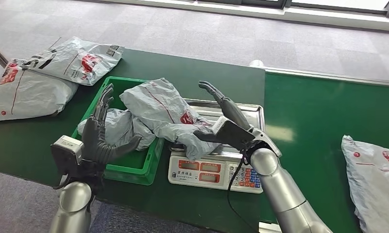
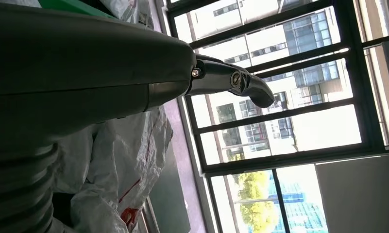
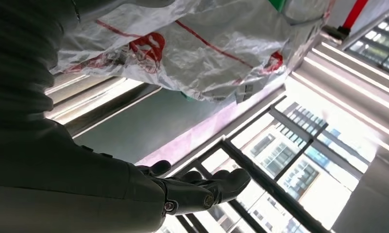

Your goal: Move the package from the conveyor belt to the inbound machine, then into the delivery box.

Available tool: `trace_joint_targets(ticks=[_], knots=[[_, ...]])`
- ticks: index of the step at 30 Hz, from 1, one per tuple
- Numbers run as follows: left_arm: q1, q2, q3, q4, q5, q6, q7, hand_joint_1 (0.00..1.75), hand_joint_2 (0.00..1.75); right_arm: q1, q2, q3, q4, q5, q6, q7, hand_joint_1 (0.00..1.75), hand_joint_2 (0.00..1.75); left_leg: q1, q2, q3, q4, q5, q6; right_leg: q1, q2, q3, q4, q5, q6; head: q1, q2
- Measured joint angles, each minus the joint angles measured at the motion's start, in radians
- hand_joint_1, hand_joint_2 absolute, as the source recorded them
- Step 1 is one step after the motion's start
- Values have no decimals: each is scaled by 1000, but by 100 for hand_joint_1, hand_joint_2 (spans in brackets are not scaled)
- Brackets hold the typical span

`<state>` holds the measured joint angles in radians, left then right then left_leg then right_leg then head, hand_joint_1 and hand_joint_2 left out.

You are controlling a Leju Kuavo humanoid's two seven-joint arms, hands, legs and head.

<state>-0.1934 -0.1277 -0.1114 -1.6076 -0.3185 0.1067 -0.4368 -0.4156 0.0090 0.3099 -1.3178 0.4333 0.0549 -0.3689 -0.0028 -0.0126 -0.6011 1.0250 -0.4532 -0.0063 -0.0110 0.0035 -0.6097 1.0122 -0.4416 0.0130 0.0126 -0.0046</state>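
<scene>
Nearest me, my left hand (image 1: 99,133) is up at the near-left rim of the green delivery box (image 1: 134,165), fingers spread, holding nothing; my right hand (image 1: 225,121) sits over the inbound machine (image 1: 216,172), fingers extended and apart, also empty. The grey package (image 1: 163,114) lies draped from the machine's steel tray across the box's right rim, on top of another grey bag (image 1: 115,128) inside. Farther out: green conveyor belt (image 1: 318,111) with one bag (image 1: 374,179) at right, two more bags (image 1: 46,77) far left, then grey carpet (image 1: 221,34) and windows (image 2: 289,97).
</scene>
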Motion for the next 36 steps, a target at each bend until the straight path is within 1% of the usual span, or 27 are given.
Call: trace_joint_targets(ticks=[2, 4, 5, 7, 9, 11, 13, 16, 19, 22, 25, 26, 29, 30, 36], knots=[[-28, 7, -2, 7, -44, 26, 39, 0, 175, 48, -3, -42, -33, -48, -46, -1, 0, 175, 0, -2, 0, 0, 0, 0, 0, -2, 1, 0, 0, 0, 0, 0], [-65, 14, -9, 21, -100, 55, 79, 0, 175, 117, -5, -101, -74, -120, -93, -24, 0, 175, 0, -4, 0, 0, 0, 0, 0, -3, 1, 0, 0, 0, 0, 0], [-84, 17, -15, 31, -131, 70, 99, 0, 175, 159, -4, -134, -96, -164, -123, -50, 0, 175, 0, -4, -1, 0, 0, 0, 0, -4, 2, 0, 0, 0, 0, 0], [-125, 24, -34, 59, -197, 98, 140, 0, 175, 245, 2, -200, -143, -261, -203, -132, 0, 175, 0, -5, -2, 0, -1, 1, 0, -4, 1, 0, 0, 0, 0, 0], [-173, 28, -59, 105, -263, 111, 190, 0, 175, 312, 21, -261, -193, -338, -297, -216, 0, 175, -1, -5, -3, 0, -1, 1, -1, -4, 0, 0, 0, 0, 0, 0], [-232, 28, -95, 173, -336, 105, 245, 0, 175, 356, 43, -305, -247, -372, -386, -269, 0, 175, -1, -4, -3, 0, -1, 1, -1, -4, -1, 0, 0, 1, 0, 0], [-301, 17, -138, 266, -410, 82, 298, 0, 175, 379, 59, -323, -298, -377, -466, -299, 0, 175, -1, -4, -3, 1, -1, 1, -1, -3, -1, -1, 0, 1, 0, 0], [-410, -32, -211, 452, -485, 44, 340, 0, 175, 387, 70, -328, -350, -382, -561, -316, 0, 175, -1, -4, -3, 1, 0, 2, -1, -3, -1, -1, 1, 2, 0, 0], [-496, -99, -276, 643, -516, 23, 356, 0, 175, 387, 72, -328, -373, -389, -600, -313, 0, 175, -2, -3, -3, 1, 1, 1, -2, -2, 0, -1, 3, 3, 0, 0], [-544, -155, -324, 781, -538, 0, 377, 0, 175, 387, 73, -328, -386, -389, -610, -310, 0, 175, -3, -2, -3, 1, 0, 2, -3, -1, -1, -1, 3, 3, 0, 0], [-571, -191, -355, 876, -544, -10, 390, 0, 175, 387, 75, -328, -398, -389, -614, -306, 0, 175, -3, -2, -3, 1, 0, 2, -3, 0, -1, -1, 3, 3, 0, 0], [-578, -199, -361, 899, -545, -10, 392, 38, 175, 387, 76, -328, -401, -389, -614, -306, 0, 175, -3, -1, -3, 1, 0, 2, -3, 0, -1, -1, 3, 3, 0, 0], [-595, -213, -373, 947, -548, -21, 396, 169, 175, 387, 78, -328, -407, -387, -614, -303, 0, 175, -3, -1, -3, 0, 0, 2, -3, 0, -1, -1, 2, 3, 0, 0], [-599, -216, -377, 960, -550, -34, 402, 175, 175, 387, 78, -328, -409, -384, -612, -297, 0, 175, -3, -1, -3, 0, 0, 2, -3, 0, -1, -1, 2, 3, 0, 0], [-605, -234, -430, 1014, -532, -108, 442, 175, 175, 386, 83, -328, -412, -357, -588, -254, 0, 175, -3, -1, -3, 0, 0, 2, -3, 0, -1, -1, 2, 3, 0, 0]])
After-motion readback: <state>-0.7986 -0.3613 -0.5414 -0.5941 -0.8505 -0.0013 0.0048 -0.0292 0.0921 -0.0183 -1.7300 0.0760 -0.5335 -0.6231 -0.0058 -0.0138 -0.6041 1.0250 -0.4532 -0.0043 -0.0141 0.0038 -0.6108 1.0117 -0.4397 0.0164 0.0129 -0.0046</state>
